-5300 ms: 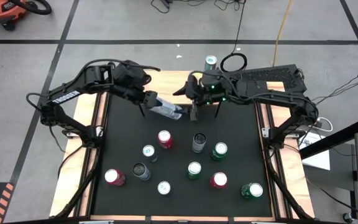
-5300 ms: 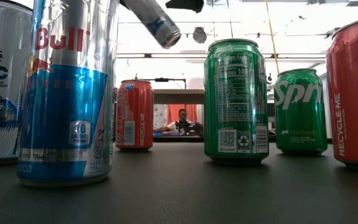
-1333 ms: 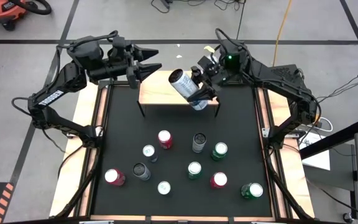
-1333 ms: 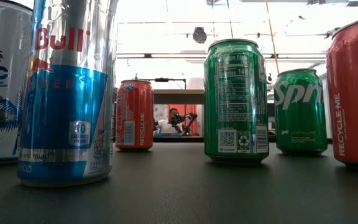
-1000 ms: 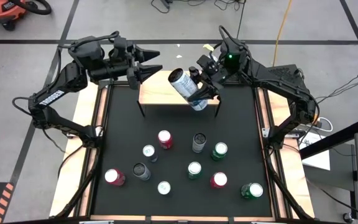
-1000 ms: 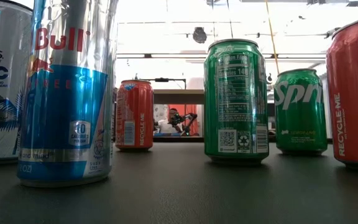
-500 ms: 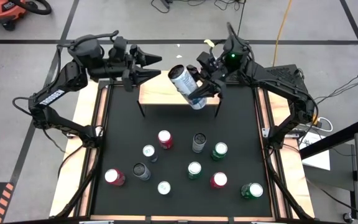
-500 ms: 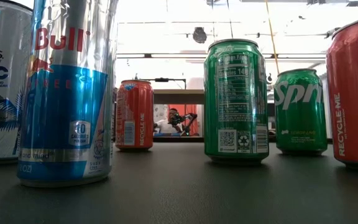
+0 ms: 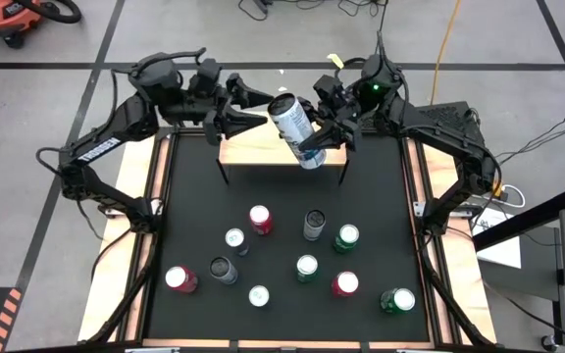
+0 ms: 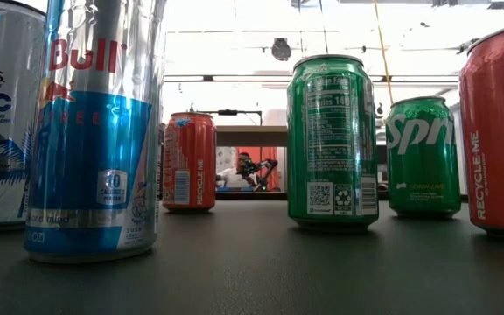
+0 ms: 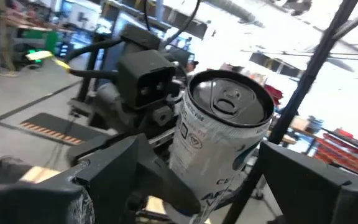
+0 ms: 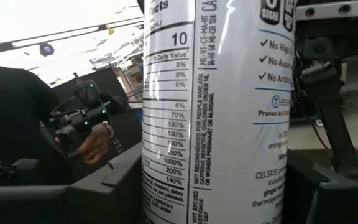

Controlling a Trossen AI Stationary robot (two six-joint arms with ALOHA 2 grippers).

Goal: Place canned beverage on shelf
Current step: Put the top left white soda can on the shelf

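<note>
Right gripper (image 9: 314,138) holds white can (image 9: 295,126) tilted above shelf (image 9: 263,152).

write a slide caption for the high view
Right gripper holds a white can tilted over the shelf; left gripper open beside it.

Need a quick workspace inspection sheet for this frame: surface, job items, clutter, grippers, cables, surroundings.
Surface: black table, wood side rails.
Job's things: white can tilted in the air above the shelf, not yet set down; another can on shelf top, at back right corner.
Clutter: ten cans standing on the table, red, green, silver.
Grippers: right gripper shut on the white can; left gripper open, beside the can.
Cables: yellow cord on floor.
Surroundings: vacuum at far corner; a person's hand behind.
</note>
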